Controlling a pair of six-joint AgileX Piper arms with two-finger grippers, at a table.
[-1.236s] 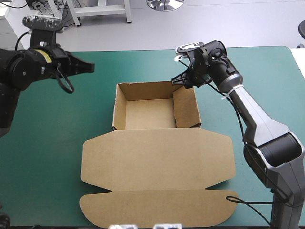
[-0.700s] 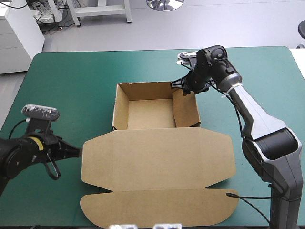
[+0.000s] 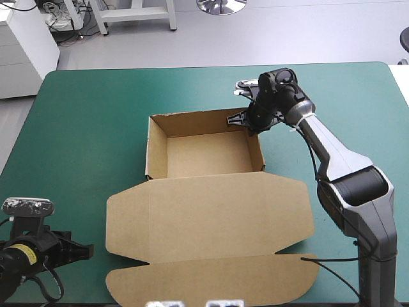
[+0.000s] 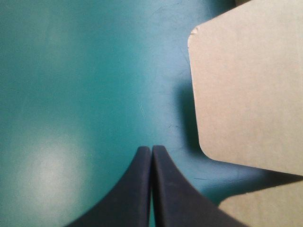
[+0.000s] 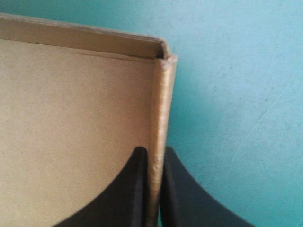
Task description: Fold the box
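The brown box (image 3: 211, 217) lies mid-table as an open tray with its walls raised (image 3: 198, 118) and its lid flat toward the near edge. My right gripper (image 3: 246, 121) is at the tray's far right corner. In the right wrist view it (image 5: 152, 150) is shut on the box, one black finger on each side of the right wall (image 5: 161, 109). My left gripper (image 3: 86, 251) sits low over the cover near the table's near left corner, shut on nothing (image 4: 151, 149). The lid's rounded left flap (image 4: 251, 90) lies just ahead and to one side of it.
A wide stretch of teal-green cover (image 3: 83, 128) lies left of the tray. The lid's outer flap (image 3: 211, 278) reaches close to the table's near edge. The table's right edge (image 3: 399, 83) is some way beyond the right arm.
The left arm swung from the far left of the table down to the near left corner. The right gripper came down onto the tray's right wall, which now stands upright at the tray's edge.
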